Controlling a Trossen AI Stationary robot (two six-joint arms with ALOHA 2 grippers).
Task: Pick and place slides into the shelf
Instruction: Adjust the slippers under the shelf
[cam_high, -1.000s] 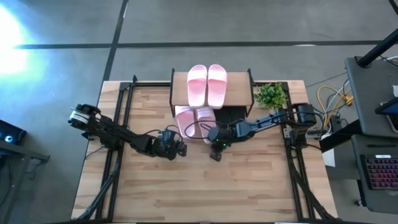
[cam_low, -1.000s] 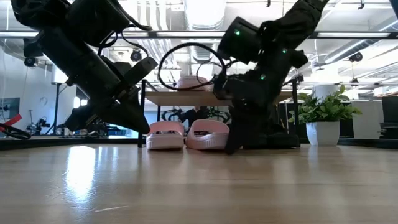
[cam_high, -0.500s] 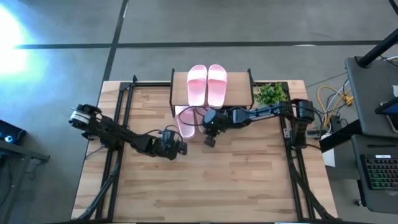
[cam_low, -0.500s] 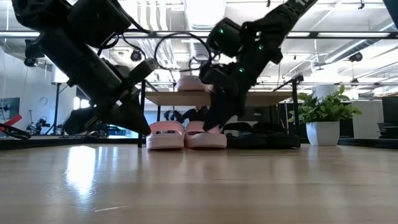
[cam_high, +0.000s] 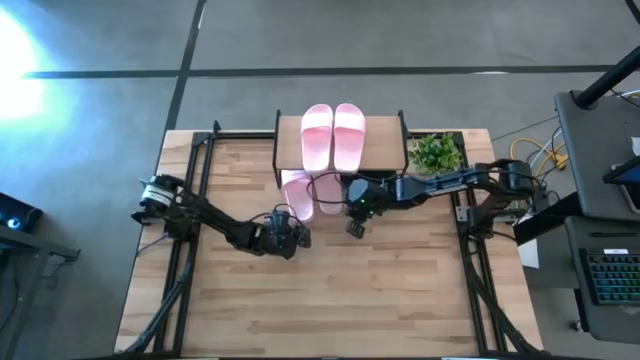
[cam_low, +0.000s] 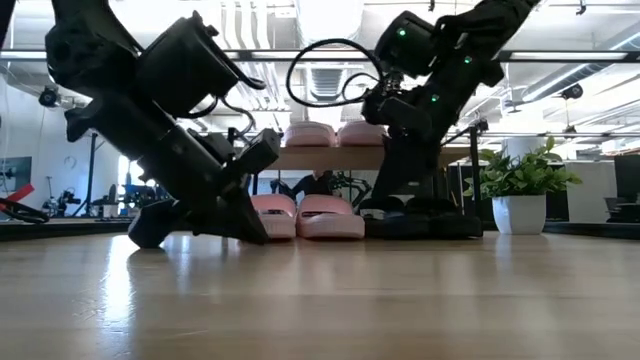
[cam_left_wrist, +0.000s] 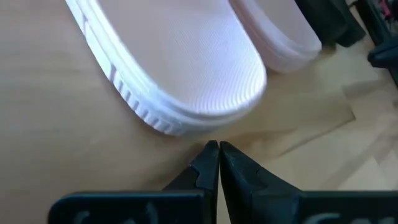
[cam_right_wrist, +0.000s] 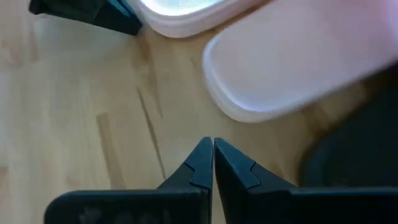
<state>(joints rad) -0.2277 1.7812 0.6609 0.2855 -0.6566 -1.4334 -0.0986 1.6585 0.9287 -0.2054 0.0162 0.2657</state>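
Two pale pink slides (cam_high: 333, 137) lie on the plank top of the shelf (cam_high: 385, 145). Two more pink slides (cam_high: 312, 192) rest on the table under it, heels sticking out toward the near edge, and two black slides (cam_low: 420, 218) sit beside them on the right. My left gripper (cam_left_wrist: 217, 152) is shut, low over the table, just short of the left pink slide's heel (cam_left_wrist: 186, 62). My right gripper (cam_right_wrist: 212, 149) is shut too, pointing down in front of the right pink slide's heel (cam_right_wrist: 298, 68), with a black slide (cam_right_wrist: 354, 168) beside it.
A potted plant (cam_high: 435, 152) stands at the shelf's right end on the table's far side. The shelf's thin black legs (cam_low: 230, 185) frame the lower slides. Bare wood tabletop (cam_high: 330, 300) stretches from both grippers to the near edge.
My right gripper rose a little and edged toward the far left, by the pink slides under the shelf, then drew back a little to the right. My left gripper slid right and slightly toward the far edge, closing in on the left pink slide's heel. Both stayed shut.
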